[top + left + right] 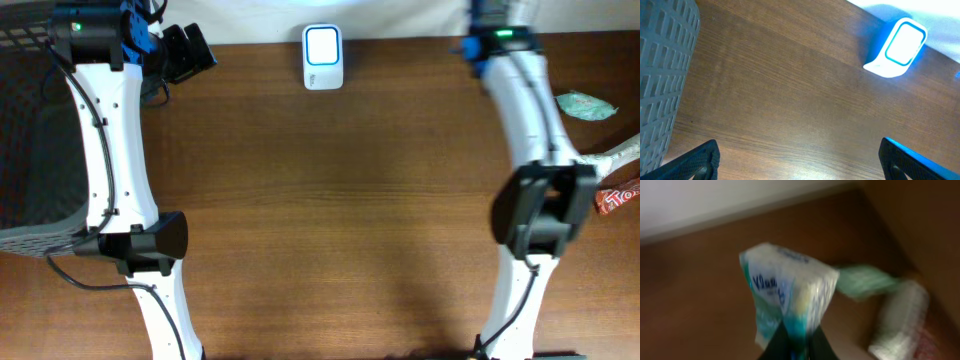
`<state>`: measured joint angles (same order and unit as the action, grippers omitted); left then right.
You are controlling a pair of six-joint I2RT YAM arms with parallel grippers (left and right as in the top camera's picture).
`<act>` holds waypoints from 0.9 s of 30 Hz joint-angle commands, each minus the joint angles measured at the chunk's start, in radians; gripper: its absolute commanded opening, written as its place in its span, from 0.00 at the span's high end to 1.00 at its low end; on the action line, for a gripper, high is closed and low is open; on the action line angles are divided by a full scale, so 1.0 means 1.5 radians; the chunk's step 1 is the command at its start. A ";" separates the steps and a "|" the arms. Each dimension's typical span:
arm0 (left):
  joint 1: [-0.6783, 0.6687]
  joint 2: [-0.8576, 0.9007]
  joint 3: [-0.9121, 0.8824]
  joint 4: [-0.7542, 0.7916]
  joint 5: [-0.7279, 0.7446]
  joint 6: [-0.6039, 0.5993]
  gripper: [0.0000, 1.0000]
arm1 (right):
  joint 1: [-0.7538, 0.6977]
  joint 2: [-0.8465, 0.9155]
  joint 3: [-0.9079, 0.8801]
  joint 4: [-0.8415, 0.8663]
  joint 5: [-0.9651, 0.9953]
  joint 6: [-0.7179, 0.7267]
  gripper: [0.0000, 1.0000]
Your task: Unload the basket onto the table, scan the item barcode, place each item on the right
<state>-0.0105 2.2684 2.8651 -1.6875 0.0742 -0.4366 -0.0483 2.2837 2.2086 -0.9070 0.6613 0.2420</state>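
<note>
- Overhead: the scanner (pixel 322 57) stands at the far edge of the table (pixel 330 200), about midway across, with its lit window facing up. The left gripper (pixel 190 50) hovers at the far left, left of the scanner and apart from it, next to a grey mesh basket (pixel 30 150). The right arm reaches to the far right edge, and from here I cannot make out its fingers or what they hold. A green pouch (pixel 585 105) and a red wrapper (pixel 618 197) lie near the right edge.
- Left wrist: the left gripper (pixel 797 145) is spread wide, with its two dark fingers (pixel 700 160) at the near corners of the view and only bare wood between them. It holds and touches nothing. The scanner (pixel 897 47) sits far and to the right, glowing blue around its window. The basket (pixel 660 75) wall fills the left side.
- Right wrist: the view is blurred. The right gripper (pixel 792 342) has its fingers (pixel 774 347) pressed together on the lower end of a white and teal packet (pixel 790 290) with blue lettering, which stands up from the pinch, clear of the table. Behind it to the right lie the green pouch (pixel 865 282) and a whitish bag (pixel 900 320).
</note>
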 commanded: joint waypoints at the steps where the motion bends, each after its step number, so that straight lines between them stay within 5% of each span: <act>1: 0.003 -0.004 0.006 0.000 0.003 0.008 0.01 | -0.084 -0.006 0.001 -0.080 -0.005 0.072 0.96; 8: 0.004 -0.004 0.006 -0.001 0.003 0.008 0.01 | -0.233 0.018 0.001 -0.136 -0.159 0.231 0.96; 9: 0.004 -0.004 0.006 -0.001 0.003 0.008 0.01 | -0.245 0.021 0.001 -0.134 -0.178 0.231 0.76; 10: 0.004 -0.004 0.006 -0.001 0.003 0.008 0.01 | -0.249 0.023 0.001 -0.134 -0.183 0.231 0.73; 11: 0.004 -0.004 0.006 -0.001 0.003 0.008 0.01 | -0.253 0.023 0.001 -0.134 -0.188 0.231 0.55; 12: 0.003 -0.004 0.006 0.000 0.003 0.008 0.01 | -0.252 0.023 0.001 -0.131 -0.190 0.231 0.10; 13: 0.003 -0.004 0.006 -0.001 0.003 0.008 0.01 | -0.252 0.023 0.001 -0.131 -0.190 0.227 0.01; 21: 0.003 -0.004 0.006 0.000 0.003 0.008 0.01 | -0.250 -0.109 0.002 -0.271 -0.325 0.232 0.01; 27: 0.004 -0.004 0.006 -0.001 0.003 0.008 0.01 | -0.216 -0.311 0.001 -0.406 -0.257 0.241 0.01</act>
<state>-0.0105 2.2684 2.8651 -1.6875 0.0746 -0.4366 -0.3973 1.9259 2.2047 -1.4841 0.2115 0.5934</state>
